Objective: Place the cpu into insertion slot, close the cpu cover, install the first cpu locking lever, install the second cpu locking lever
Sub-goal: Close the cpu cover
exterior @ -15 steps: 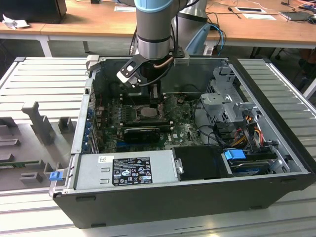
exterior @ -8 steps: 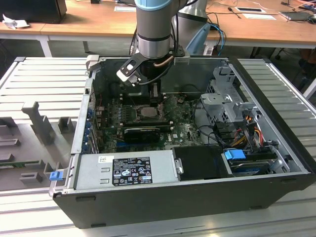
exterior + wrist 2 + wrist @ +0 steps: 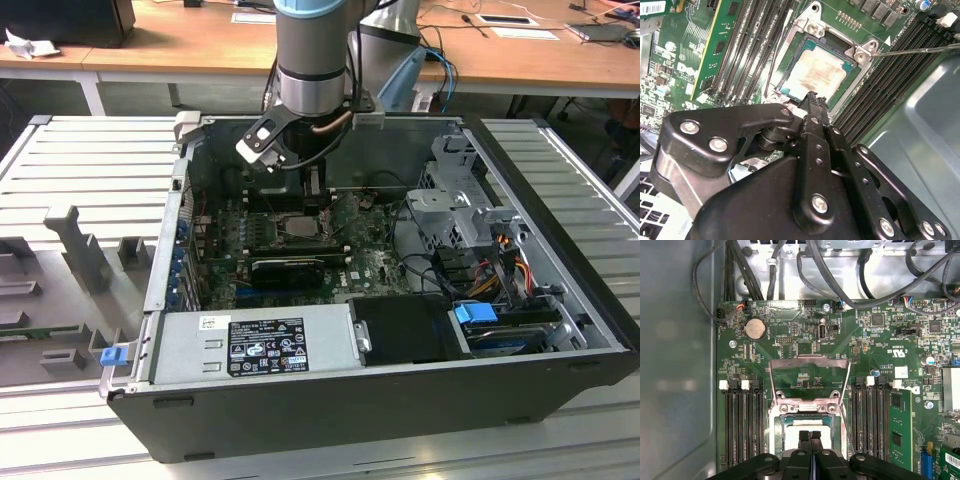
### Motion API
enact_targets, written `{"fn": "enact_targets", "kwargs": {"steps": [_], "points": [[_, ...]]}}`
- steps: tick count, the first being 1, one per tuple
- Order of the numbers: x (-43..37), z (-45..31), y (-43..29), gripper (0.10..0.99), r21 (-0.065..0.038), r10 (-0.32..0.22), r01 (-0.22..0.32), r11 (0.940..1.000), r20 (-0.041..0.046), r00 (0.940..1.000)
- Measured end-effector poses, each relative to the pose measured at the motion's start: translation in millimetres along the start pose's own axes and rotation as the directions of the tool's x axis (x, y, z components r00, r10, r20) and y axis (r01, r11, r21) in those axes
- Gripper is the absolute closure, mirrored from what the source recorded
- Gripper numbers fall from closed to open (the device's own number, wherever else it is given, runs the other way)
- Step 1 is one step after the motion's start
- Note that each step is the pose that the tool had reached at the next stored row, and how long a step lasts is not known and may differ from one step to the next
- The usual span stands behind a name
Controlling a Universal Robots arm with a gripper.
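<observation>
With the cpu (image 3: 822, 70) seated in the insertion slot (image 3: 839, 44), the pincer (image 3: 810, 436) is at its edge, fingers together and empty; the cpu cover (image 3: 810, 359) stands open and the locking levers (image 3: 920, 49) are not yet latched.

Exterior view: high, off-arm, angled down into the open case (image 3: 330, 410), mid-range. 2 wrist views ride close behind the gripper (image 3: 810, 435), aimed past the jaws; both share the insertion slot (image 3: 806, 419) beyond them.
</observation>
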State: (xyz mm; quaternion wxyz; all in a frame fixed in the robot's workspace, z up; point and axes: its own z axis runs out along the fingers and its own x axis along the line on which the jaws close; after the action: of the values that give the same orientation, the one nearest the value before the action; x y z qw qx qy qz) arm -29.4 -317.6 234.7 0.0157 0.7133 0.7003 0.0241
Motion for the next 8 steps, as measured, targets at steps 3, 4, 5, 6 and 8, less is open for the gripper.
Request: {"fn": "enact_targets", "kwargs": {"steps": [3,4,5,6,8], "points": [[0.1,-1.7,0.1,0.980,0.000,0.000,0.000,1.0000,0.0001,1.0000],[0.2,-3.1,0.2,0.980,0.000,0.000,0.000,1.0000,0.0001,1.0000],[0.2,-5.1,0.3,0.980,0.000,0.000,0.000,1.0000,0.0002,1.0000],[0.3,-6.1,0.3,0.980,0.000,0.000,0.000,1.0000,0.0001,1.0000],[0.3,-9.0,0.5,0.980,0.000,0.000,0.000,1.0000,0.0001,1.0000]]}}
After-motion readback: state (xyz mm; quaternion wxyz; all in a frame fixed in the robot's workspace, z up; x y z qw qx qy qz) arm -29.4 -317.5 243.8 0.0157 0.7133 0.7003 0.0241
